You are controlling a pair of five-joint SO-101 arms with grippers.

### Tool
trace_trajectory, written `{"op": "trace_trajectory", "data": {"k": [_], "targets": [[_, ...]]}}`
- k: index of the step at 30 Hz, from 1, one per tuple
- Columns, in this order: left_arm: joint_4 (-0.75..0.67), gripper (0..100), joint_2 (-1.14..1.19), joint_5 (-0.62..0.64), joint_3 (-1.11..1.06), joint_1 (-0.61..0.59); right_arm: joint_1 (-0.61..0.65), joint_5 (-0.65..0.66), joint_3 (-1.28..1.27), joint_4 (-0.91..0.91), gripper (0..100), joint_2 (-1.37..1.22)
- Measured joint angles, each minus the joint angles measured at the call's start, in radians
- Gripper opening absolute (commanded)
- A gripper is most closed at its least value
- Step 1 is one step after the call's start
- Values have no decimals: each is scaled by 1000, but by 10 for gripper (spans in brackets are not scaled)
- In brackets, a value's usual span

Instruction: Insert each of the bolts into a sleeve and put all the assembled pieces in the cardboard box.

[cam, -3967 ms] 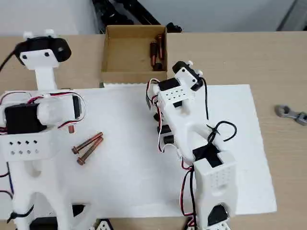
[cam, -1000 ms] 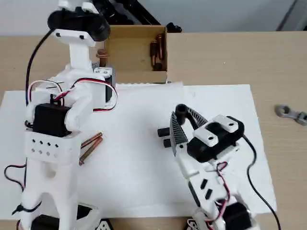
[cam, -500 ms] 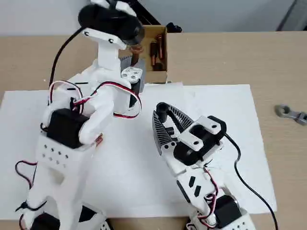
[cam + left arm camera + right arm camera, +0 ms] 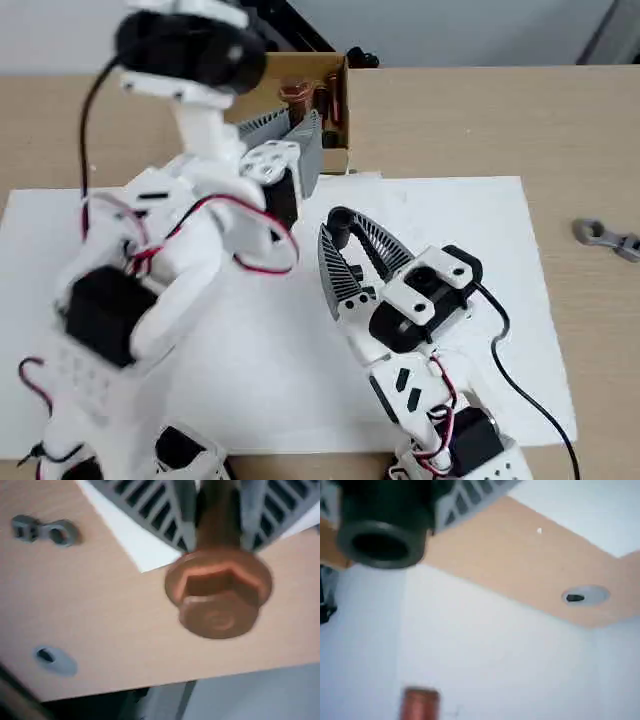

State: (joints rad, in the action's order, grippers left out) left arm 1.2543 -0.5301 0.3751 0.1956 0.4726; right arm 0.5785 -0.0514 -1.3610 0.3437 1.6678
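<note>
The copper hex-headed bolt [image 4: 293, 97] [image 4: 218, 595] sits clamped by its shank in your left gripper [image 4: 293, 118] [image 4: 220, 535], the grey ribbed fingers [image 4: 150, 505] pressed on either side and the hex head sticking out past the fingertips. From the high view you see it held over the open brown cardboard box [image 4: 346, 75], around its middle, just beside the copper-coloured pieces [image 4: 325, 100] that already lie against the box's right wall. Your right gripper [image 4: 345, 235] hangs over the white sheet [image 4: 480, 230], in front of the box and apart from it, its fingers closed around a short black tubular sleeve [image 4: 338, 220] [image 4: 382, 535] whose open bore faces the wrist camera. A grey metal wrench [image 4: 605, 237] [image 4: 45, 530] lies on the bare wooden table [image 4: 500, 120], well off to the right of the sheet.
</note>
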Motion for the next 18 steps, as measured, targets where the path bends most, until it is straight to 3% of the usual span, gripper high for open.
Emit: {"op": "trace_trajectory", "data": {"k": [18], "targets": [[2, 6, -60, -3, 0, 120, 0, 0, -49, -5, 4, -3]]}}
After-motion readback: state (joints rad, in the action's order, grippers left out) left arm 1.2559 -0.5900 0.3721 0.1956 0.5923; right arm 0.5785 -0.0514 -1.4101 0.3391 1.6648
